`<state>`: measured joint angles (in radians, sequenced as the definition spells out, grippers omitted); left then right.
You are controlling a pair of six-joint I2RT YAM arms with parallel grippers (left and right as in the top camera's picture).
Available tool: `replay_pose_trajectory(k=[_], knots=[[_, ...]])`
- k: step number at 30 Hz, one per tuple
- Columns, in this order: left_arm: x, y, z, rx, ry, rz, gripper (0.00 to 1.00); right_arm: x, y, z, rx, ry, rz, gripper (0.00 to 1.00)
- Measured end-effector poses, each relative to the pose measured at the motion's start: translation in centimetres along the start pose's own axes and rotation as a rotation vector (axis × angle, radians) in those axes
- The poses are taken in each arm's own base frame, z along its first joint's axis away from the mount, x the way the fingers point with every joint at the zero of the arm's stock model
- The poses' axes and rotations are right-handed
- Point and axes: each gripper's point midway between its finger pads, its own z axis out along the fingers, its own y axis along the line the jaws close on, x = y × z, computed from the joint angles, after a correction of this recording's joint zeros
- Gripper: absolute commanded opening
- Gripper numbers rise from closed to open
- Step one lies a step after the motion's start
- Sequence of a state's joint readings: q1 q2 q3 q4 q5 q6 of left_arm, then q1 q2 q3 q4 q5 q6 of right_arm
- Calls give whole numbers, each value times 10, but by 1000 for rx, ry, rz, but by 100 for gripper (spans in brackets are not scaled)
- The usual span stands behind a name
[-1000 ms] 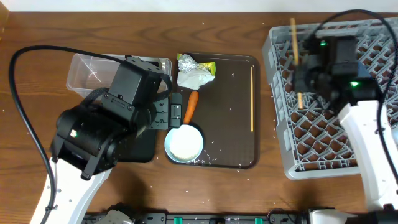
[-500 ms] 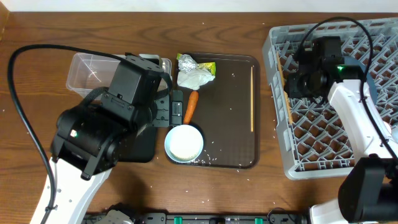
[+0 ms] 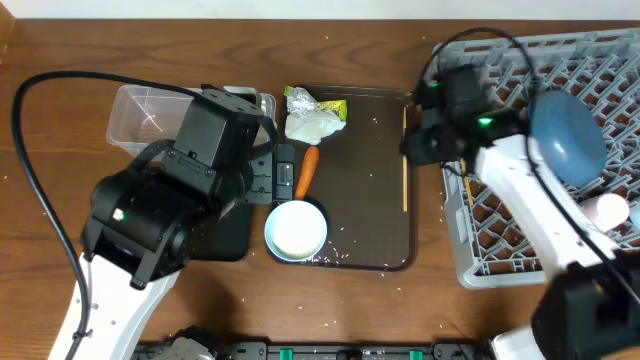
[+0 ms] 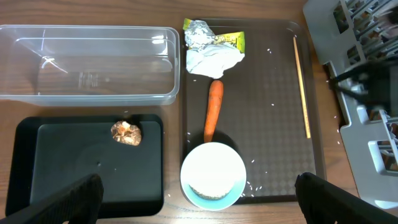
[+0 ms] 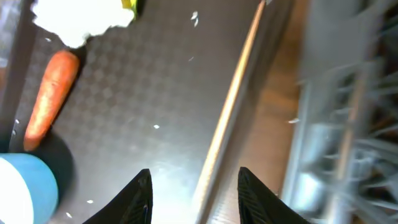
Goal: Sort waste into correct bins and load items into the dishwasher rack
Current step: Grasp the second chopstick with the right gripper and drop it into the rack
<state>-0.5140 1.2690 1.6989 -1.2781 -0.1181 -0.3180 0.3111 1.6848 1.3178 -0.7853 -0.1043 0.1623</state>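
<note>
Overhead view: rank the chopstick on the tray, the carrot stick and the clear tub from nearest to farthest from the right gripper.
1. Chopstick: along the right edge of the brown tray, directly by the right gripper.
2. Carrot stick: on the tray's left part.
3. Clear tub: far left, beyond the tray.

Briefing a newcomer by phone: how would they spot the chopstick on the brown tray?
Find the brown serving tray at the scene's centre. Along its edge nearest the grey rack lies the chopstick: a thin, straight, pale wooden stick, unlike the thicker orange carrot and round bowl on the tray's other side.
</note>
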Motion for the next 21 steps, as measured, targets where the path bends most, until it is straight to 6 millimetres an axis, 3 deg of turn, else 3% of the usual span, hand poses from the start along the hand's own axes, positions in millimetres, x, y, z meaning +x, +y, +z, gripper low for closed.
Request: replay_pose_trajectory(k=[5,7,9,11,15,21], knots=[[0,0,0,0,-1,0,99,11,3,54,38,79,93,34],[0,0,0,0,0,0,99,20,-1,72,59,120,130,36],[0,0,0,0,0,0,99,26,-7,84,93,143,172,38],[0,0,0,0,0,0,99,27,-13,94,123,141,197,34],[0,0,0,0,0,0,99,32,-17,106,142,155,224,33],[0,0,0,0,0,0,99,33,-17,112,144,161,241,1]])
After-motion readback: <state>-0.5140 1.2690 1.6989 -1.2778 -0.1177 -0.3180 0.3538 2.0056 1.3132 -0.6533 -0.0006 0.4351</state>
